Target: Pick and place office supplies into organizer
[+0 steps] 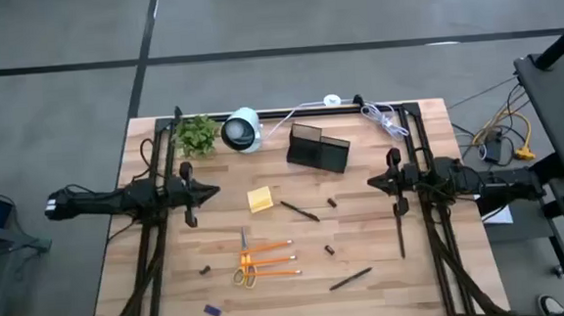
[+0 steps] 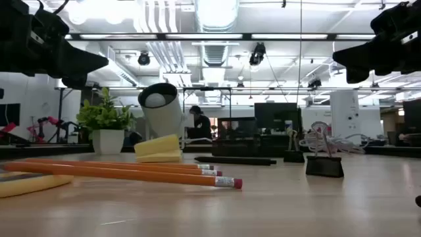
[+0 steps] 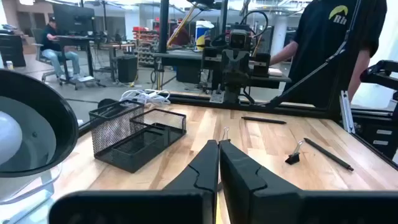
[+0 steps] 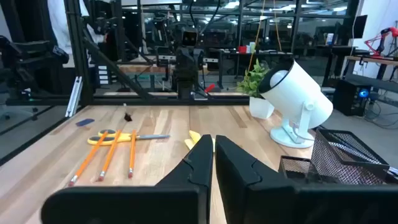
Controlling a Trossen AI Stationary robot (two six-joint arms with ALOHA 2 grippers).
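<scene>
The black mesh organizer [image 1: 318, 148] [image 3: 134, 135] stands on the table at the far middle. The supplies lie loose on the wood: a yellow sticky-note pad [image 1: 260, 199], yellow-handled scissors [image 1: 244, 266] beside orange pencils [image 1: 272, 260], black pens [image 1: 299, 211] [image 1: 350, 279], small dark clips [image 1: 331, 202] [image 3: 293, 158] and a blue piece [image 1: 211, 309]. My left gripper [image 1: 213, 191] hovers shut at the table's left, pointing right. My right gripper [image 1: 373, 182] hovers shut at the right, pointing left. Neither touches anything.
A green potted plant [image 1: 196, 135] and a white round lamp-like device [image 1: 242, 130] stand at the far left of the organizer. A white cable [image 1: 386, 119] lies at the far right. People stand and sit in the room beyond the table.
</scene>
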